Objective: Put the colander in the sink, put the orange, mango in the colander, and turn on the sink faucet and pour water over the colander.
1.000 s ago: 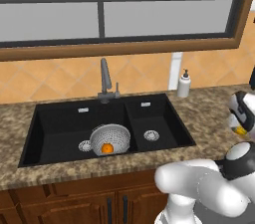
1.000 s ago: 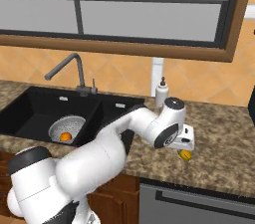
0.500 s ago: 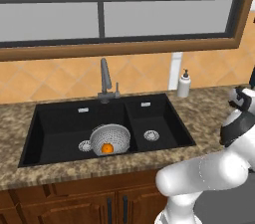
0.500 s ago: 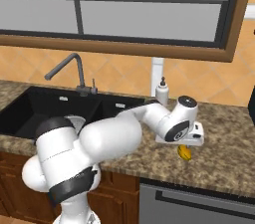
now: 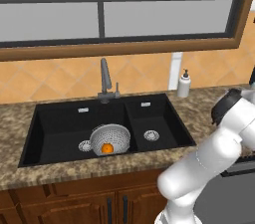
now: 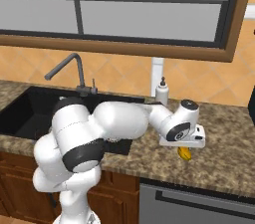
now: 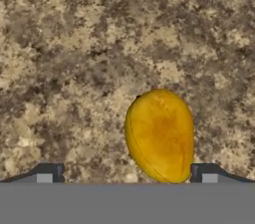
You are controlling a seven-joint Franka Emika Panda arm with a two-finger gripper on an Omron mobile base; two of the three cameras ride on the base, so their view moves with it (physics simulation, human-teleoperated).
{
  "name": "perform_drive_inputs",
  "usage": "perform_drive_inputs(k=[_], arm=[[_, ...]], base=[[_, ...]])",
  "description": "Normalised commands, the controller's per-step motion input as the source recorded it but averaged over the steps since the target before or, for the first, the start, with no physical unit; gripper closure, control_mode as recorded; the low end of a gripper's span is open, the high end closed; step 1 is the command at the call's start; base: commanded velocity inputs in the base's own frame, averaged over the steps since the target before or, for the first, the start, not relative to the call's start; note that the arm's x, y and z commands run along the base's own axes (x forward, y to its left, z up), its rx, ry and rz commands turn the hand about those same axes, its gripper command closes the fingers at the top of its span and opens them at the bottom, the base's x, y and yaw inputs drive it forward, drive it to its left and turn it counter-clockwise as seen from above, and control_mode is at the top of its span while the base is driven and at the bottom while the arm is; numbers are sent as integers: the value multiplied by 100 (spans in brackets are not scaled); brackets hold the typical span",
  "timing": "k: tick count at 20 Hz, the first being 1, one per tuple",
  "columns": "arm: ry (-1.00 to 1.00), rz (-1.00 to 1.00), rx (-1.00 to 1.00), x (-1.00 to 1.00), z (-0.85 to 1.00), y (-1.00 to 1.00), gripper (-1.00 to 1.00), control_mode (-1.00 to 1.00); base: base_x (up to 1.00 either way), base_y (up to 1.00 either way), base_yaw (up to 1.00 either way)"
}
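- Colander [image 5: 110, 138] sits in the sink [image 5: 55, 128], orange [image 5: 106, 148] inside.
- Step in hand: fetching the mango [image 7: 159, 135] from the counter [image 7: 99, 44].
- Jaws spread wide, empty; next, centre, descend, close.

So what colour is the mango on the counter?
Yellow-orange; the mango shows best in the hand view.

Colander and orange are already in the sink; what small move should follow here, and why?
Probably shift the tool sideways to centre it over the mango, then lower: its jaws are open, and the fruit lies on the granite counter nearer one fingertip.
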Motion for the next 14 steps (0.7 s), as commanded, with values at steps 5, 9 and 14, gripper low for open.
perform_drive_inputs(k=[5,9,14], arm=[[6,0,0,15,-25,-23,-100,-100],[0,1,4,27,-11,-21,-100,-100],[7,4,10,16,-18,-26,-100,-100]], base=[[0,0,0],[0,0,0],[0,0,0]])
